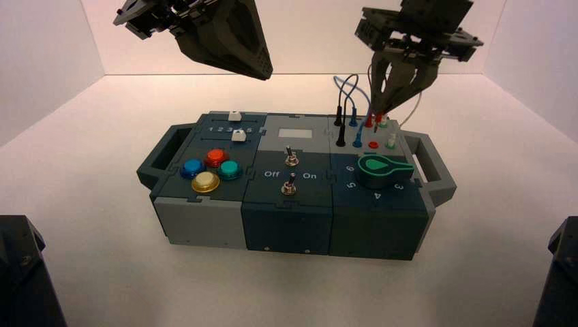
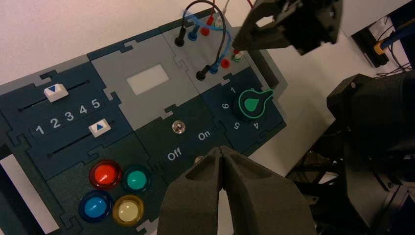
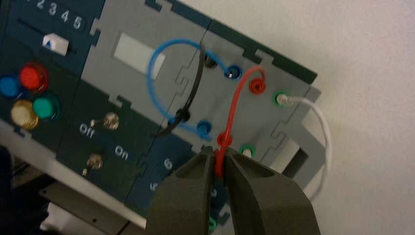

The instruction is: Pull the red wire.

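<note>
Black and closed with nothing between its tips, the left gripper [image 2: 220, 151] hangs at the box's 12 o'clock. We find the right gripper [image 3: 220, 157] at 2 o'clock, clamped on the red wire [image 3: 235, 104], near end apparently free above its red socket [image 3: 225, 138], far end seated at the far red socket [image 3: 257, 86]. We advise a firm grip and a steady upward draw, clear of the white wire [image 3: 326, 132]. Fingers mask the held plug; the high view cuts off both arms.
</note>
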